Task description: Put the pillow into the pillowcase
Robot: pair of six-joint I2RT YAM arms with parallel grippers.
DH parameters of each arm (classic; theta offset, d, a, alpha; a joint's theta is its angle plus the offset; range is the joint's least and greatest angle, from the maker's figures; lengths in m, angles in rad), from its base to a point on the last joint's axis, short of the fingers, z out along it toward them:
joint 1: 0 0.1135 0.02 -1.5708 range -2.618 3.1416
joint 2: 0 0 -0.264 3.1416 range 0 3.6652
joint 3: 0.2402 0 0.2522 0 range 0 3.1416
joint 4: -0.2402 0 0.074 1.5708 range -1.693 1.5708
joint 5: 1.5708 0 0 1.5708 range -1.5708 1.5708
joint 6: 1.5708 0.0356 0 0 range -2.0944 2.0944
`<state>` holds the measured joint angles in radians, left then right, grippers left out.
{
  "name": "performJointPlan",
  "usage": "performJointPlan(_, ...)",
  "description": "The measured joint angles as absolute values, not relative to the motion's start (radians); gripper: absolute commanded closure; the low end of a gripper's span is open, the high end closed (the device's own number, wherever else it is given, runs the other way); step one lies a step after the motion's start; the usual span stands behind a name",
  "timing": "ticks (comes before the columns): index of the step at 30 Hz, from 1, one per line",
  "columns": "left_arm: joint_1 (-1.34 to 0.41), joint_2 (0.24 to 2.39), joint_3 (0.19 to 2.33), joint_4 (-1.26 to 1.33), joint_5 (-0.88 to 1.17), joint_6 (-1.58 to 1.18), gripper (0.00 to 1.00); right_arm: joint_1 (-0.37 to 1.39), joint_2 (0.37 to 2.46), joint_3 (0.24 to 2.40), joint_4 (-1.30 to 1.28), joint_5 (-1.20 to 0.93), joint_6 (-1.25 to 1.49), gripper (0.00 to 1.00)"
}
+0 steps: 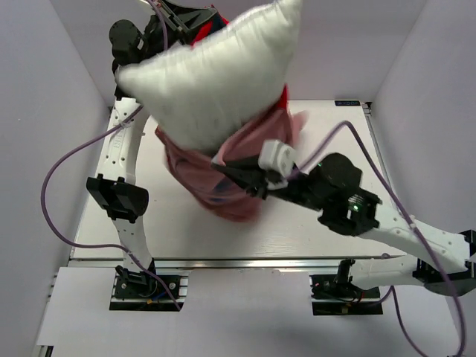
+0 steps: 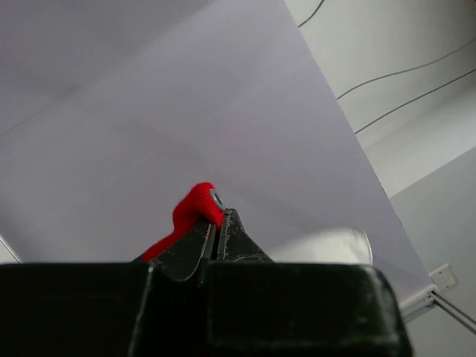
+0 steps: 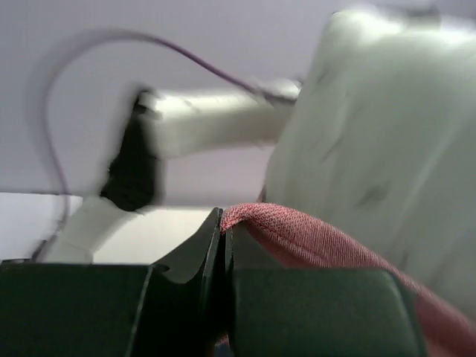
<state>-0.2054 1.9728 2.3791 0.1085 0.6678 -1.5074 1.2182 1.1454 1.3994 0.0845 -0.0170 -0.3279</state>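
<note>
Pillow (image 1: 216, 82): white and plump, lifted in the air over the far part of the tabletop (image 1: 223, 238) and tilted, with one corner pointing up to the far right. Its lower end sits inside the case, and the larger upper part is bare.
Pillowcase (image 1: 212, 186): bunched like a sack around the lower end of the pillow. Mostly the dull pink inner side shows, with a little bright red at the far edge. It hangs low over the tabletop, and I cannot tell if its bottom touches.
Left hand (image 2: 220, 230): raised high at the far left, behind the pillow. The two fingers are pressed together on a fold of the red cloth, with only a thin slit between them.
Right hand (image 3: 223, 234): lower, at the right side of the bundle. It is closed tight on the pink hem of the case, and the pillow is just beside it.
Done: the mouth of the case is held at two places, one by each hand, and one end of the pillow is inside.
Left to do: I judge that less than half of the pillow is covered. The case must be drawn over the bare part, the red side should end up outside, and the corners must be filled.
Risk: the heavy bare end leans to one side and could tip out of the shallow sack.
</note>
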Motion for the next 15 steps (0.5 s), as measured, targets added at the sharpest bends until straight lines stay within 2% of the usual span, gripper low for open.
performJointPlan(2, -0.195, 1.974, 2.391, 0.121, 0.669, -1.522, 1.00, 1.289, 1.116, 1.397, 0.113, 0.000, -0.384, 1.00)
performJointPlan(4, -0.199, 1.973, 2.399, 0.136, 0.693, -1.531, 1.00, 1.206, 1.118, 1.399, 0.170, 0.051, -0.414, 1.00)
performJointPlan(7, -0.221, 1.969, 2.397, 0.141, 0.693, -1.534, 1.00, 0.894, 1.217, 1.504, 0.211, 0.087, -0.353, 1.00)
performJointPlan(11, -0.209, 1.966, 2.360, 0.133, 0.663, -1.537, 1.00, 0.412, 1.494, 1.843, 0.097, 0.153, -0.147, 1.00)
performJointPlan(13, -0.196, 1.961, 2.348, 0.137, 0.651, -1.543, 1.00, 0.270, 1.594, 1.947, 0.027, 0.175, -0.064, 1.00)
performJointPlan(15, -0.193, 1.954, 2.347, 0.144, 0.648, -1.549, 1.00, 0.217, 1.611, 1.942, -0.020, 0.170, -0.007, 1.00)
